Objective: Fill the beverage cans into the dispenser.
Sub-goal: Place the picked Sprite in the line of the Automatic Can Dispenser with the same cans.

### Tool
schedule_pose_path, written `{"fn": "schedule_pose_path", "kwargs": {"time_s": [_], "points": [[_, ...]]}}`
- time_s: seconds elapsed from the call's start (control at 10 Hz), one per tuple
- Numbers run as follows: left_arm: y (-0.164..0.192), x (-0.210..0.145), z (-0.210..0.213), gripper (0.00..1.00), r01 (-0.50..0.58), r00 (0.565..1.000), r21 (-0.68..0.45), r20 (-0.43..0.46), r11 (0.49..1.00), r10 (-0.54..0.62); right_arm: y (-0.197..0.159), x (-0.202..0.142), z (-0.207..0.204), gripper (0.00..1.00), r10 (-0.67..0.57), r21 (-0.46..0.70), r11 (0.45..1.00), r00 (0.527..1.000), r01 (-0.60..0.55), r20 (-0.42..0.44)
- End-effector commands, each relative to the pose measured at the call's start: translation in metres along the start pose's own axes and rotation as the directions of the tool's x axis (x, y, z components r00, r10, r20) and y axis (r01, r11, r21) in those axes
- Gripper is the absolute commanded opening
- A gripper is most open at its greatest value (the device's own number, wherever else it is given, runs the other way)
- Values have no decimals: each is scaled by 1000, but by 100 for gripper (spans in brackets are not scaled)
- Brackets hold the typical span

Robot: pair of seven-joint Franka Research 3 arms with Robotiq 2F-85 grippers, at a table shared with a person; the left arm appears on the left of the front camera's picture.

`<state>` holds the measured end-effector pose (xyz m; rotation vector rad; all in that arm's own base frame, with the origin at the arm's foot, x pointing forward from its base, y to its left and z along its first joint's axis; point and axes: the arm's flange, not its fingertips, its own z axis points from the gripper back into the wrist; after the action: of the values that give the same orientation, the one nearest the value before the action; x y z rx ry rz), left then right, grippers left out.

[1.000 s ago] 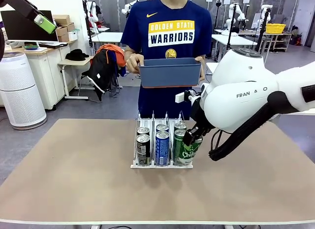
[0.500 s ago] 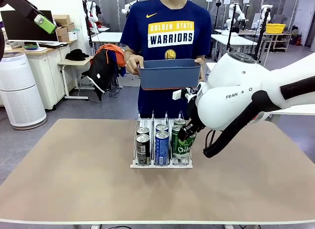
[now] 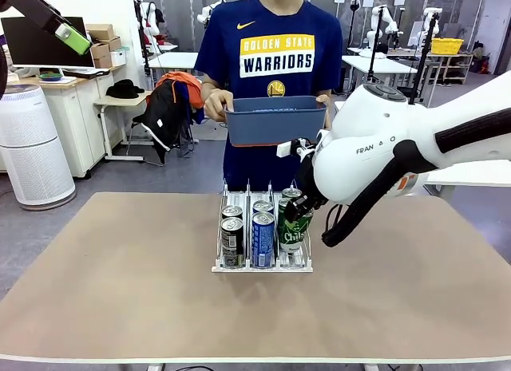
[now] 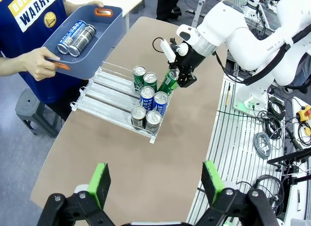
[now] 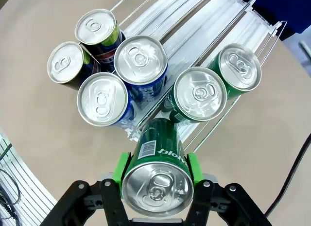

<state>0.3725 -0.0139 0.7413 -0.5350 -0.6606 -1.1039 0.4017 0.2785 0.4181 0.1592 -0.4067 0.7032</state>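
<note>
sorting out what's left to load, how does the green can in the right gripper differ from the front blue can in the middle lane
Hold: the green can is clamped in the right gripper; the front blue can stands free in the dispenser.
Pose: the green can is tilted, the front blue can upright.
Colour: the green can is green, the front blue can blue.
Both are slim with silver tops.

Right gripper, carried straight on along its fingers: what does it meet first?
The green can shut in the right gripper would hit first: likely the dispenser at its front edge, by the lane with two green cans, though depth is unclear.
</note>
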Motion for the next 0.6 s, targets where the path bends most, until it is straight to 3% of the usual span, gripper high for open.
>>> {"fn": "schedule_pose_path", "kwargs": {"time_s": [0.0, 0.5], "points": [[0, -1, 1, 100, -1, 1000, 0, 2, 1000, 1, -11, 17, -10, 58, 5, -26, 1000, 999, -4, 40], [0, -1, 1, 100, -1, 1000, 0, 2, 1000, 1, -14, 17, -33, 58, 18, 0, 1000, 996, -18, -93]]}}
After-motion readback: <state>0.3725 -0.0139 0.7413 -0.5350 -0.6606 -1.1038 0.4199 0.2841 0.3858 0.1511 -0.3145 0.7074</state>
